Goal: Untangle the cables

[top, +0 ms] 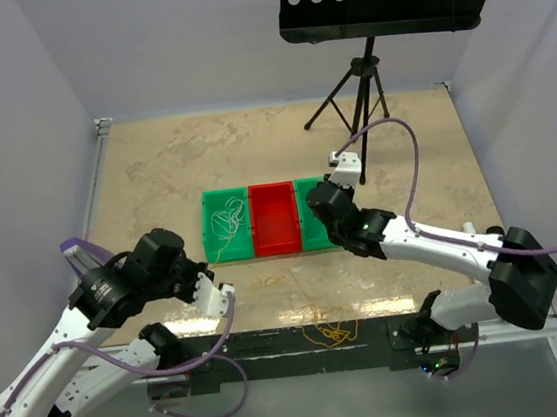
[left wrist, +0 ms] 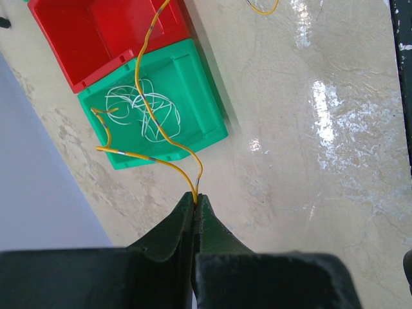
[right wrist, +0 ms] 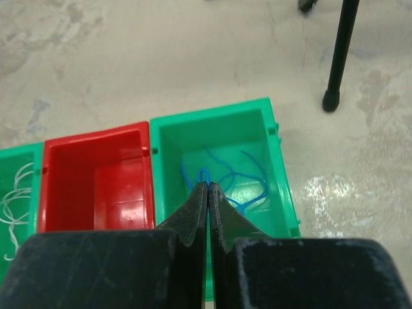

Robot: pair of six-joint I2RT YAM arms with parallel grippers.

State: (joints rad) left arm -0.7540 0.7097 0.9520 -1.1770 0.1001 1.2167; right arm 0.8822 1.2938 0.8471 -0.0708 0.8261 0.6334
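Note:
My left gripper (left wrist: 195, 198) is shut on a thin orange-yellow cable (left wrist: 145, 53). The cable loops up from the fingertips across the left green bin (left wrist: 206, 109) and over the red bin (left wrist: 96, 32). A whitish cable (left wrist: 143, 111) lies coiled in that green bin. My right gripper (right wrist: 207, 187) is shut over the right green bin (right wrist: 270, 141), with a loop of the blue cable (right wrist: 252, 188) at its tips; the rest of that cable lies in the bin. From above, the left gripper (top: 208, 273) is just in front of the left green bin (top: 226, 224), and the right gripper (top: 319, 209) covers the right bin.
More orange-yellow cable (top: 333, 335) lies bunched at the table's front edge between the arm bases. The red bin (top: 274, 219) sits between the two green ones. A black tripod (top: 365, 88) with a perforated plate stands at the back right, and one of its legs (right wrist: 340, 55) is close to the right bin.

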